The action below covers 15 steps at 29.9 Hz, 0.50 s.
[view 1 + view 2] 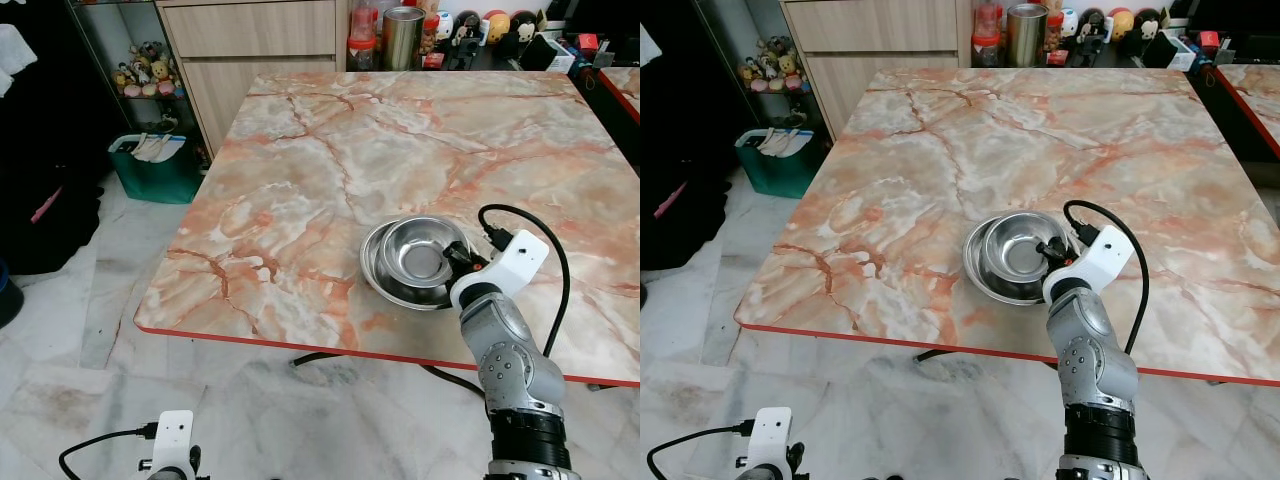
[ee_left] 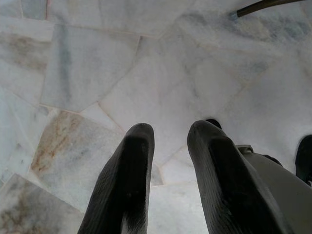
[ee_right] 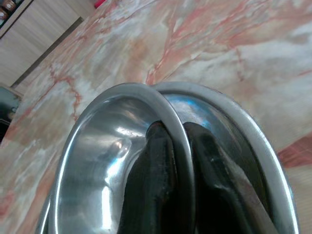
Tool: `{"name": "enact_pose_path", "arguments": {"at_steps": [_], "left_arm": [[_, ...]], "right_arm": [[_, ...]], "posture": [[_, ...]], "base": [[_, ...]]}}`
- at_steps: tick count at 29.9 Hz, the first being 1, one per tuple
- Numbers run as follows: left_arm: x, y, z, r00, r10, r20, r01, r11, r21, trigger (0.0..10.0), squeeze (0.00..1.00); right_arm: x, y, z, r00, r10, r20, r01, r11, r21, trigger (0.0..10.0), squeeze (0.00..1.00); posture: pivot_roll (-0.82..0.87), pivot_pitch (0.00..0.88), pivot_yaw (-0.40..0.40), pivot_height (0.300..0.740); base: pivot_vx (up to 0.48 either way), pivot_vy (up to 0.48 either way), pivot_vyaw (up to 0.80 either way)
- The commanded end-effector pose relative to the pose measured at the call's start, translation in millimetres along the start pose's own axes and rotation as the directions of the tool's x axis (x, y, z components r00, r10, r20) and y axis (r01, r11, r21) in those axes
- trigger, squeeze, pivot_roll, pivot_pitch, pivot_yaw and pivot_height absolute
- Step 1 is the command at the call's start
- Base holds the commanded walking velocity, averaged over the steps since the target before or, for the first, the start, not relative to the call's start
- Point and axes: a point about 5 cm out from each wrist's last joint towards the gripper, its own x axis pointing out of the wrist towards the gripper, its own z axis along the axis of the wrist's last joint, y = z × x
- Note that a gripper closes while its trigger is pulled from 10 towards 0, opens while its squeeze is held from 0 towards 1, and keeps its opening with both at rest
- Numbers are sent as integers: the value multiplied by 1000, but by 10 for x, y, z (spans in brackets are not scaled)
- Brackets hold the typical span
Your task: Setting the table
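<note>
Two steel bowls sit nested near the front edge of the marble table. The upper bowl lies tilted inside the lower bowl, which shows as a rim on its left. My right gripper reaches over the table edge and is shut on the near rim of the upper bowl, one finger inside and one outside. My left gripper hangs idle low over the floor, open with nothing between its fingers.
A steel canister, jars and small toys stand along the table's far edge. A green bin and a wooden cabinet stand at the far left. The table's red front edge borders the marble floor.
</note>
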Motion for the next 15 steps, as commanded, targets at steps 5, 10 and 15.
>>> {"name": "enact_pose_path", "arguments": {"at_steps": [5, 10, 15], "left_arm": [[-24, 62, -106, 999, 14, -45, -15, 1000, -9, 10000, 0], [-25, 61, -110, 999, 14, -47, -15, 1000, -8, 10000, 0], [-25, 55, -110, 999, 13, -47, -13, 1000, -8, 10000, 0]], "right_arm": [[-15, 32, 35, 1000, 20, 6, -20, 1000, 23, 10000, 0], [-14, 27, 22, 1000, 17, -3, -17, 999, 35, 10000, 0], [-12, 42, 33, 1000, 24, -3, -24, 999, 33, 10000, 0]], "posture": [[-41, 125, 47, 740], [-43, 124, 49, 740], [-42, 124, 48, 740]], "base": [[0, 0, 0], [0, 0, 0], [0, 0, 0]]}}
